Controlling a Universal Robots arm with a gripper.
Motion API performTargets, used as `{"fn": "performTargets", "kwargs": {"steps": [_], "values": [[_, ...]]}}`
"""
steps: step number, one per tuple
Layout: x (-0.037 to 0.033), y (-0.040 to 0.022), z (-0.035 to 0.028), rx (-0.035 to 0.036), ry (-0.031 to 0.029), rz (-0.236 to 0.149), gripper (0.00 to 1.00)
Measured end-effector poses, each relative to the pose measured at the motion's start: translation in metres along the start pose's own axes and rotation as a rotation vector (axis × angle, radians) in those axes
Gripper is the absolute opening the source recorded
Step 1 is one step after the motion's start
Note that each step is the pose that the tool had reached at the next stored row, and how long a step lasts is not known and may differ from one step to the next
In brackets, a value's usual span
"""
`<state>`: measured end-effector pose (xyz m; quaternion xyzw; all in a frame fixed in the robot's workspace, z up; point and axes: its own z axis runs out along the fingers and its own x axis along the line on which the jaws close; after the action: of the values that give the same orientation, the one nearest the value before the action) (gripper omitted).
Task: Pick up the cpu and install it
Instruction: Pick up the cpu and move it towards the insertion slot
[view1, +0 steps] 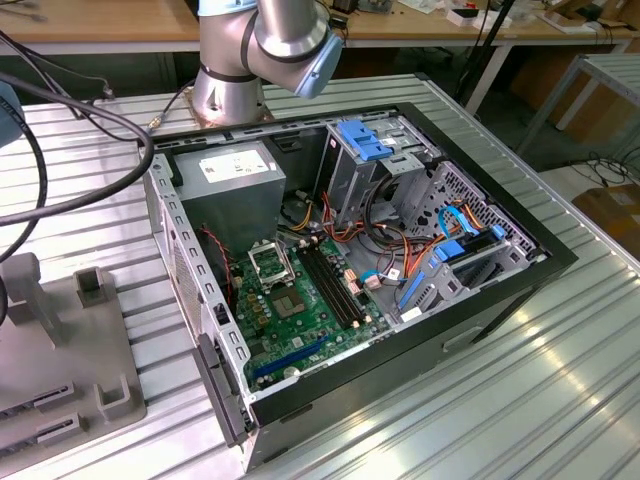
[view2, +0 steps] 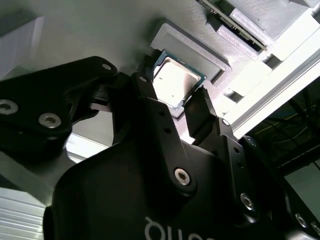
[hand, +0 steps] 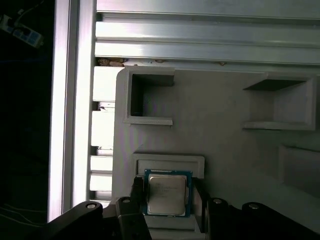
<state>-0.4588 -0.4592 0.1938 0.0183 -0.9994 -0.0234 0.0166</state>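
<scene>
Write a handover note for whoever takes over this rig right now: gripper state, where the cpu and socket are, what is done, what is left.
The gripper sits around the cpu, a side each; whether it is clamped cannot be told.
The cpu lies flat in its recess in the grey holder, not lifted.
The socket is on the motherboard in the open computer case, apart from the gripper.
Done: approach. Left: lift, carry, install.

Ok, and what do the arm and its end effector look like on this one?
The arm is made of rounded silver-grey metal segments with a light blue cap on one joint, and it sits on a round silver base. The end effector is matt black, built of hinged bars fastened with silver screws, with white lettering on its body.
</scene>
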Motion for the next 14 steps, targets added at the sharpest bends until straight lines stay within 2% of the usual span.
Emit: {"fn": "performTargets", "kwargs": {"steps": [1,10,14], "values": [[-0.0001,0.0000,0.0000,-0.0001,0.0001,0.000,0.47],[-0.0006,0.0000,-0.0001,-0.0001,-0.0002,0.000,0.46],[-0.0005,0.0002,-0.0053,-0.0003,-0.0004,0.000,0.46]]}}
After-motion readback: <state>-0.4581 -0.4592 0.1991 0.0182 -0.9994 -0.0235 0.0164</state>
